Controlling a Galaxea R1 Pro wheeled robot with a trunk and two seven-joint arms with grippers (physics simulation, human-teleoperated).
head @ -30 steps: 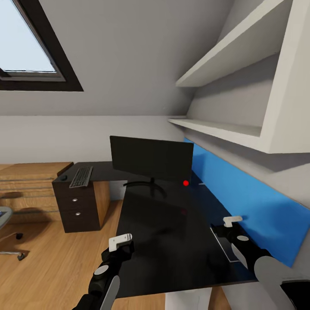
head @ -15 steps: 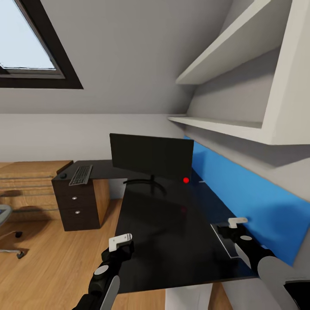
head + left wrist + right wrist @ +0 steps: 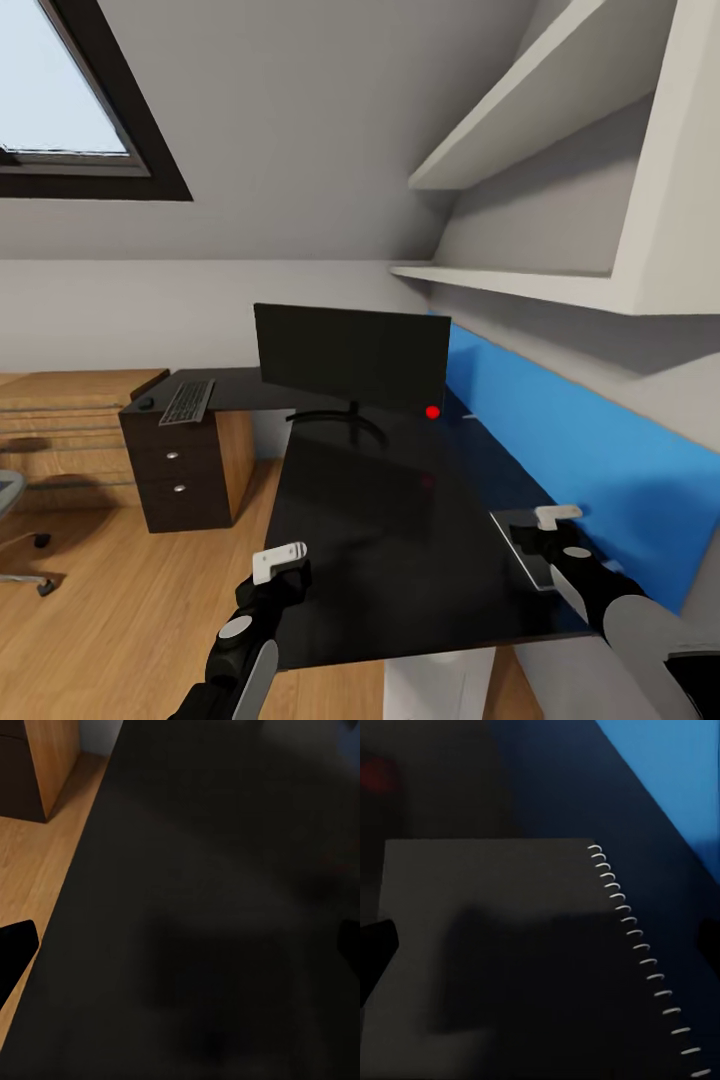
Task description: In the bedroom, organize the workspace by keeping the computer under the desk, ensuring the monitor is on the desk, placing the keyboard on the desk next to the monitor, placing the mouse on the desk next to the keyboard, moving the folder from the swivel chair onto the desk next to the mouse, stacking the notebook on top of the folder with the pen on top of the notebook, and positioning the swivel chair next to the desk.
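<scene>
Right gripper hangs jaws-wide over the spiral notebook lying flat on the desk by the blue back panel, likely lining up a pick; left gripper idles open at the desk's edge.

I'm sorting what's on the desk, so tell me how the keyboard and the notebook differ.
The keyboard is long, with rows of grey keys; the notebook is a plain grey slab with a white spiral binding. The keyboard lies at the far left end over the drawers, the notebook near the blue back panel, under the right gripper. Both lie flat on the desk.
</scene>
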